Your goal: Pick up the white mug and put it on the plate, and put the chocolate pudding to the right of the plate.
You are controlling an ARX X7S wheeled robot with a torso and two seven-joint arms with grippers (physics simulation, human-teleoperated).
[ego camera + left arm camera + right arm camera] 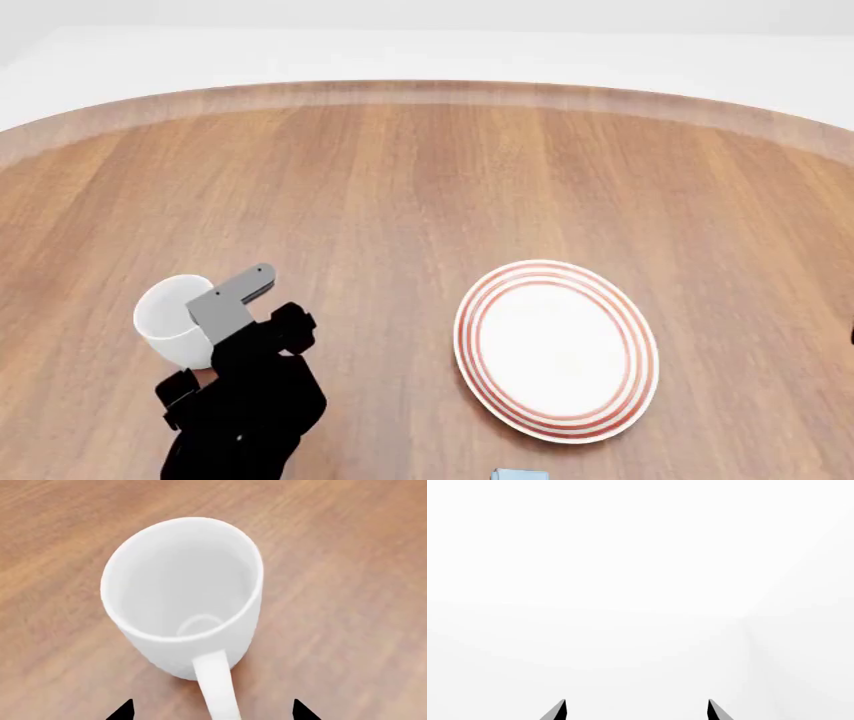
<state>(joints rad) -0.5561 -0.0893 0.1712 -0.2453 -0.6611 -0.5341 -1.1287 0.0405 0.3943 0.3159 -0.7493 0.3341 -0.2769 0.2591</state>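
The white mug [183,590] stands upright on the wooden table [400,180], at the left in the head view, where the mug [167,312] is partly covered by my left arm [240,400]. Its loop handle [217,685] points toward my left gripper [213,712]. That gripper is open, with the handle lying between the two wide-apart fingertips [124,711] without touching them. The red-ringed plate [554,350] lies right of the mug and holds nothing. A light blue corner of the chocolate pudding [518,475] shows at the bottom edge. My right gripper [636,711] is open and faces only white background.
Bare wood lies between the mug and the plate. The round table's far edge [427,88] curves across the back, with white floor beyond it.
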